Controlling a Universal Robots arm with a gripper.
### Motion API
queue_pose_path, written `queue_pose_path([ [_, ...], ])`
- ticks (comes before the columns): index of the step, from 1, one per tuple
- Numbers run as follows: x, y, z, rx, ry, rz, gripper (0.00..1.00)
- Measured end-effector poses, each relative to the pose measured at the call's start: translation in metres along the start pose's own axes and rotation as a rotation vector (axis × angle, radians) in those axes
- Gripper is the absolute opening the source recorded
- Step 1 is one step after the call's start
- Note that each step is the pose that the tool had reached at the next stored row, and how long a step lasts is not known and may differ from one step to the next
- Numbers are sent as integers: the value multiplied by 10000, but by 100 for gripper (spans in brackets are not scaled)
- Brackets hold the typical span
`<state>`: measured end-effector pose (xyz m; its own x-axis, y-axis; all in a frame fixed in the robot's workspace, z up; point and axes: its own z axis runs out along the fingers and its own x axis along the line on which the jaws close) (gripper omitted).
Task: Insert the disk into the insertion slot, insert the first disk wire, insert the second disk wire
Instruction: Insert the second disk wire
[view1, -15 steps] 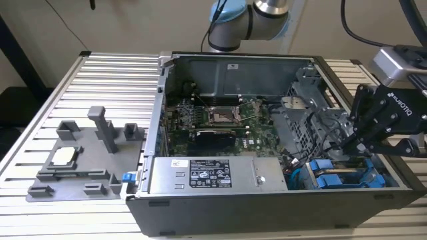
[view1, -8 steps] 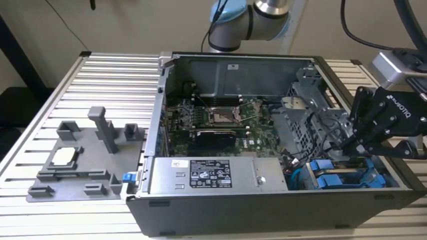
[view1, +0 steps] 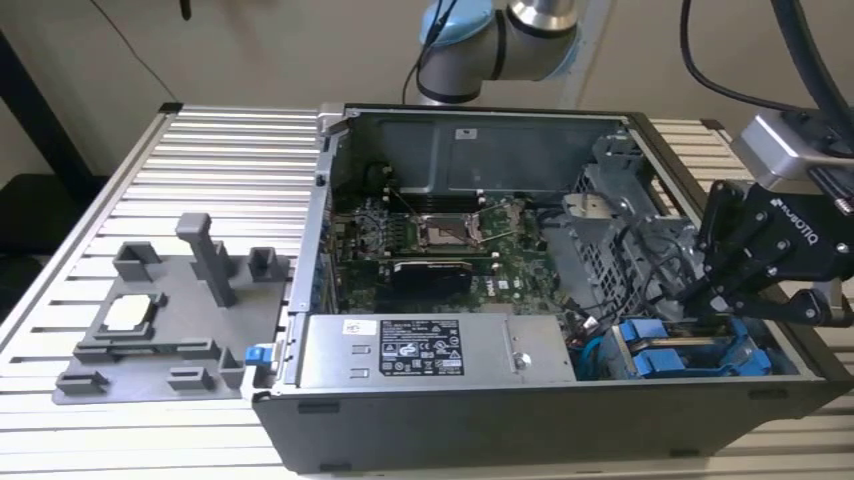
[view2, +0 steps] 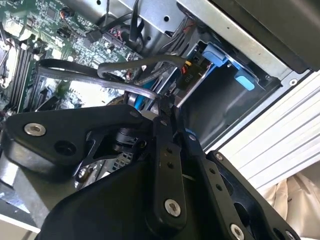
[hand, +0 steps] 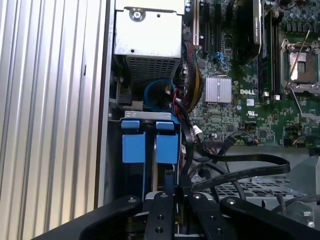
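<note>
two blue-fronted carriers sit side by side in the drive cage (view1: 627, 215), one holding the disk (hand: 167, 149). the pincer (hand: 172, 192) hangs just over their rear end, fingers pressed together on a dark wire (hand: 240, 172) beside them.

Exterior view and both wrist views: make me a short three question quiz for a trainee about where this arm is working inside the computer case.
1. Multiple choice: in the exterior view, the gripper is at: A the power supply, B the drive cage, C the grey fixture on the table.
2. True or false: the jaws stand wide open.
3. How many blue carrier ends sit side by side in the first wrist view?

Key: 1 B. 2 False; they are closed on a black cable. 3 Two.
</note>
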<state>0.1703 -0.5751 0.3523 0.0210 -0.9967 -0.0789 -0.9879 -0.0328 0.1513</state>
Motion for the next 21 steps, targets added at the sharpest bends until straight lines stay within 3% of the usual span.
queue_pose_path([
  [6, 9, -5, 32, 18, -30, 226, 16],
  [21, 14, -39, 83, 18, -34, 228, 16],
])
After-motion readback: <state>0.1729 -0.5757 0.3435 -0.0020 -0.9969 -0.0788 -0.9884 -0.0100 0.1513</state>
